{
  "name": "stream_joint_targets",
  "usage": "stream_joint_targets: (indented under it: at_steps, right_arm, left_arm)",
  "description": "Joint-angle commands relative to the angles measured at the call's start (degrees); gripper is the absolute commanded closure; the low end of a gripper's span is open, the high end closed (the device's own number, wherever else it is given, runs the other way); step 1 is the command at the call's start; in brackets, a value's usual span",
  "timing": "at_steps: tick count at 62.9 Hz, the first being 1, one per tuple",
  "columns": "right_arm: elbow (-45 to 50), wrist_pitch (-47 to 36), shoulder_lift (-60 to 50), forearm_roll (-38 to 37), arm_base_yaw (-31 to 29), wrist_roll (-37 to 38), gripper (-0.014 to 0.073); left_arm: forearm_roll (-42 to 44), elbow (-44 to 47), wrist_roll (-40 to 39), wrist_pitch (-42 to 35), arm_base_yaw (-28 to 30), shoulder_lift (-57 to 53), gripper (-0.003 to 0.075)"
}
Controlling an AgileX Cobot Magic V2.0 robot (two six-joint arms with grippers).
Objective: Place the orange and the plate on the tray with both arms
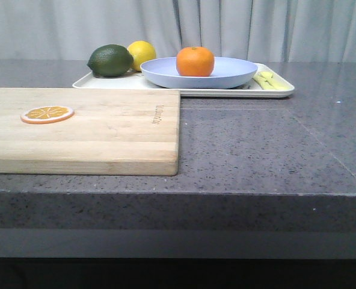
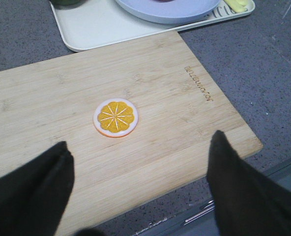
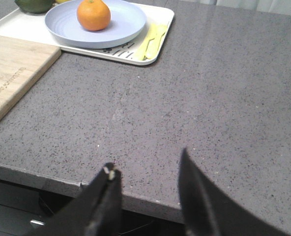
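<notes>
Orange sits in the lavender plate on the cream tray, far ahead of both hands. Left hand spread over the cutting board; right hand spread, empty, at the desk edge.

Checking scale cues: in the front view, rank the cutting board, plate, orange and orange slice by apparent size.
1. cutting board, nearest the camera, so flattered
2. plate
3. orange and orange slice: too alike to rank; the slice is nearer.

Worktop right of the cutting board lies bare. Tray at the far edge is crowded: plate holding orange, avocado, lemon, yellow cutlery.
</notes>
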Motion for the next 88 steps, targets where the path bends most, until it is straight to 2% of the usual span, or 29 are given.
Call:
stream_joint_targets:
  at_steps: [1, 7, 11, 13, 16, 51, 58, 66, 74, 78, 88]
  right_arm:
    - [-0.91, -5.37, 0.61, -0.72, -0.05, -0.02, 0.0463]
    - [-0.91, -5.37, 0.61, -0.72, -0.05, -0.02, 0.0587]
    - [-0.91, -5.37, 0.61, -0.72, -0.05, -0.02, 0.0645]
    - [-0.91, -5.37, 0.61, -0.72, -0.05, -0.02, 0.0668]
    - [-0.84, -5.37, 0.61, -0.72, -0.05, -0.02, 0.0659]
    - [0.32, -5.29, 0.61, -0.76, -0.05, -0.02, 0.0662]
    - [0.32, -5.29, 0.66, -0.76, -0.05, -0.02, 0.0662]
    - [0.32, -5.29, 0.66, -0.76, -0.05, -0.02, 0.0662]
    - [0.32, -5.29, 0.66, -0.76, -0.05, -0.02, 0.0662]
    - [0.32, -5.29, 0.66, -0.76, -0.05, -0.02, 0.0662]
    - [0.32, -5.29, 0.66, -0.76, -0.05, -0.02, 0.0662]
  left_arm:
    - [-0.39, -1.49, -0.01, -3.79, 0.04, -0.25, 0.0376]
    - [-0.39, -1.49, -0.01, -3.79, 0.04, -0.25, 0.0554]
    - [-0.39, -1.49, -0.01, -3.79, 0.04, -0.25, 0.0637]
    - [-0.39, -1.49, -0.01, -3.79, 0.04, -0.25, 0.0683]
    - [-0.39, -1.49, -0.01, -3.79, 0.04, -0.25, 0.0741]
    - [-0.53, -1.35, -0.01, -3.99, -0.08, -0.66, 0.0740]
    - [-0.45, 1.26, -0.01, -5.56, 0.71, -2.70, 0.0740]
    - [1.32, 7.74, -0.01, -11.58, 5.04, -8.48, 0.0740]
    - [1.32, 17.08, -0.01, -22.57, 11.13, -16.82, 0.0740]
    - [1.32, 23.97, -0.01, -31.03, 14.83, -21.98, 0.0740]
    - [1.32, 37.18, -0.01, -41.93, 21.37, -34.32, 0.0740]
